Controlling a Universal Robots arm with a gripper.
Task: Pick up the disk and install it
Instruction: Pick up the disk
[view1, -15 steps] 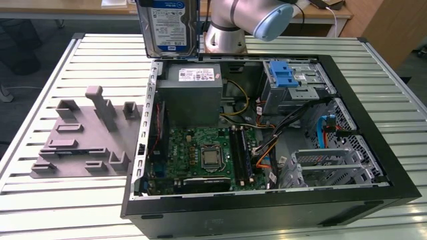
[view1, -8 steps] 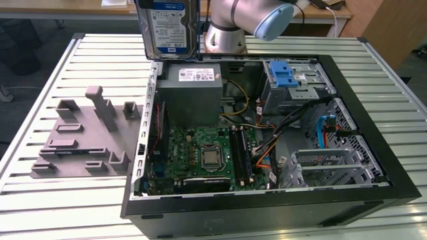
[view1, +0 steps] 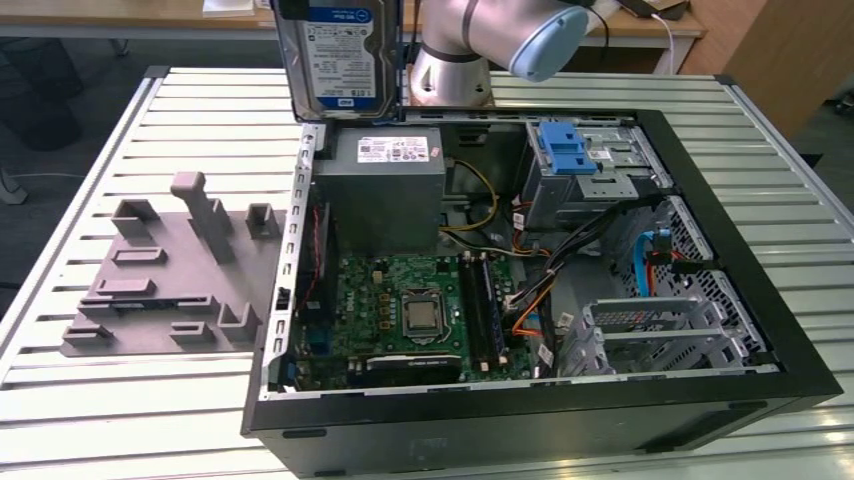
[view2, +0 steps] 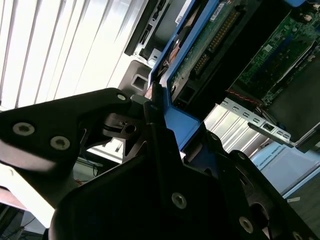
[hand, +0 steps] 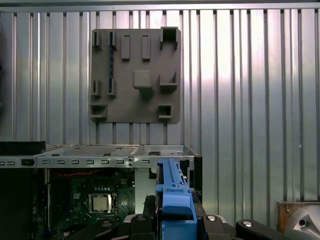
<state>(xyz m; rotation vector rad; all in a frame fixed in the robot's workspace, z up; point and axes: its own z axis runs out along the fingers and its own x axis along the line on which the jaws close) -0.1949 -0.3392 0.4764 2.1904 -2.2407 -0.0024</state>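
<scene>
**The disk** (view1: 336, 55) hangs upright in mid-air, label toward the exterior camera, above the rear wall of the open computer case (view1: 761, 350) and near the power supply (view1: 380, 190). At this height it touches nothing, which would let it pass over the case wall. In the first wrist view its blue carrier frame (hand: 172, 197) sits between the black fingers of the gripper (hand: 171, 217), which are clamped on the frame's edges. This hold probably spares the drive body and the circuit board (view2: 210, 45) seen in the second wrist view. The drive cage (view1: 587, 165) with its blue tab lies inside the case, well apart from the disk. A grey fixture plate (view1: 160, 285) rests on the slatted table (view1: 80, 400), at the exterior view's left.
</scene>
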